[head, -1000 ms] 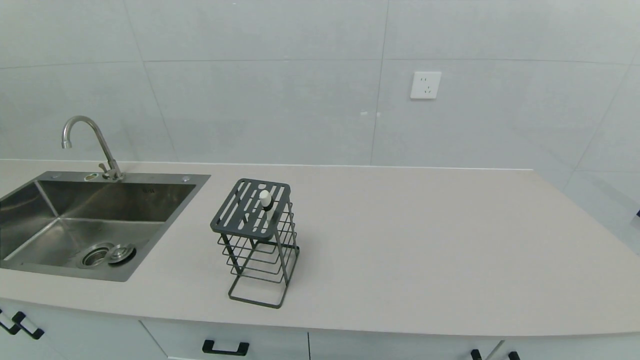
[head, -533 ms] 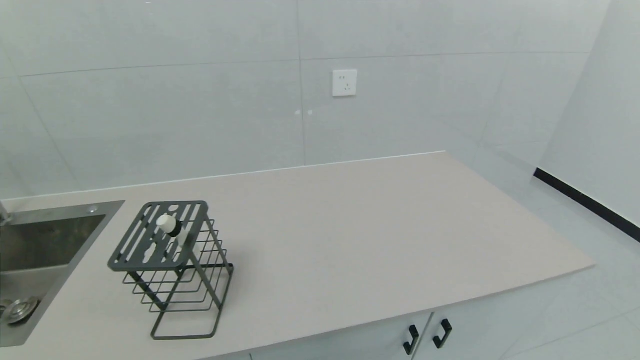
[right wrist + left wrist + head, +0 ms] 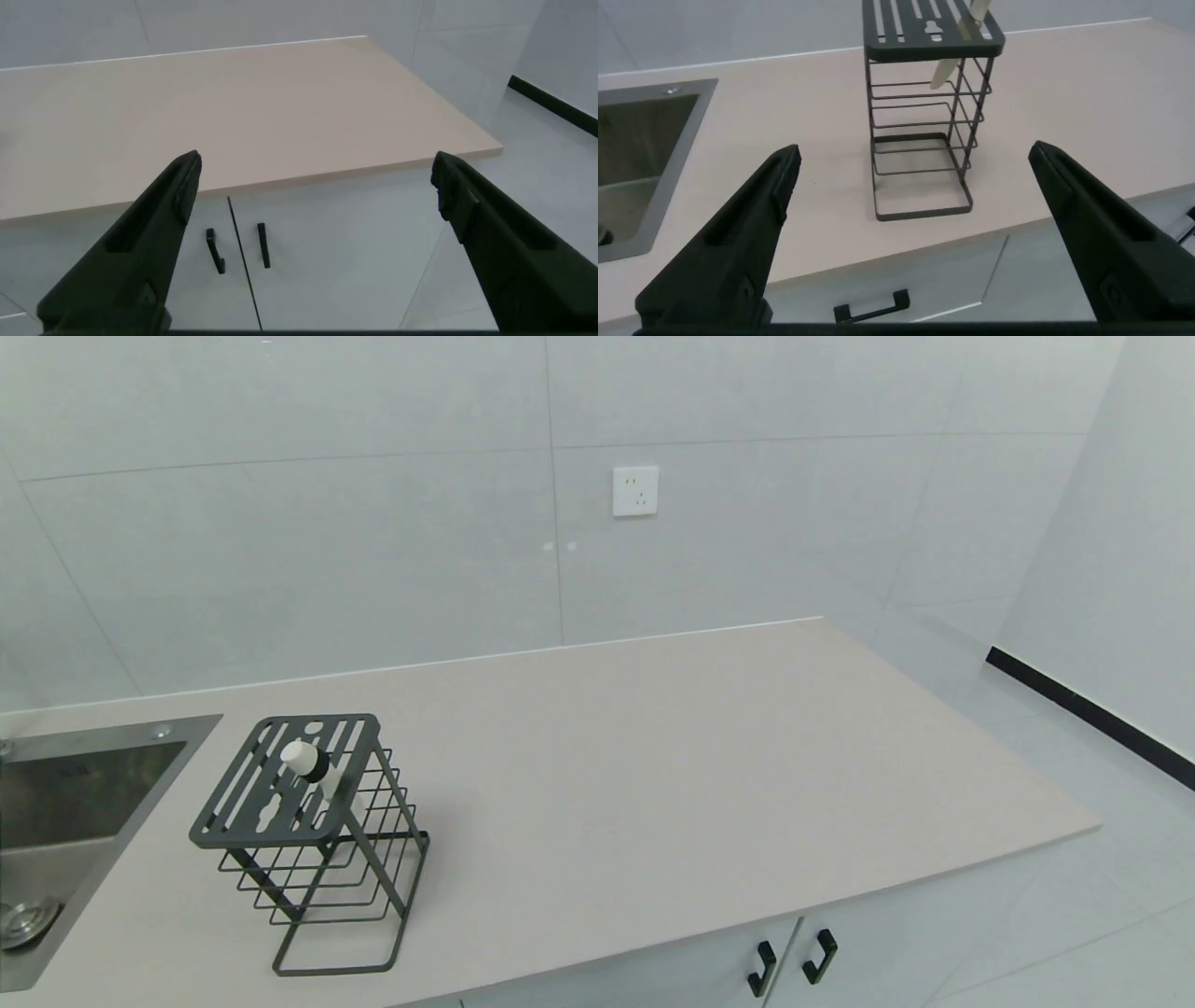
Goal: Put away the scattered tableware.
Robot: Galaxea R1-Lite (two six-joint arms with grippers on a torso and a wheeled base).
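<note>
Black left gripper (image 3: 915, 154) was spread wide and empty, facing the wire rack (image 3: 924, 103) on my counter (image 3: 766, 112), white-handled utensil (image 3: 979, 17) slotted in. Right gripper (image 3: 318, 161), spread too, faced the counter's end edge, floor beyond. Head view caught the sink (image 3: 84, 775) beside the rack.

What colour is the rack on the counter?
The rack is dark grey, both slotted top and wire sides; it shows best in the head view.

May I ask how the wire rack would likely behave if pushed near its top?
The wire rack looks stiff and probably light, being thin open wire. Tall on a narrow base, it may tip under a high push; on the smooth counter a low push would likely slide it.
</note>
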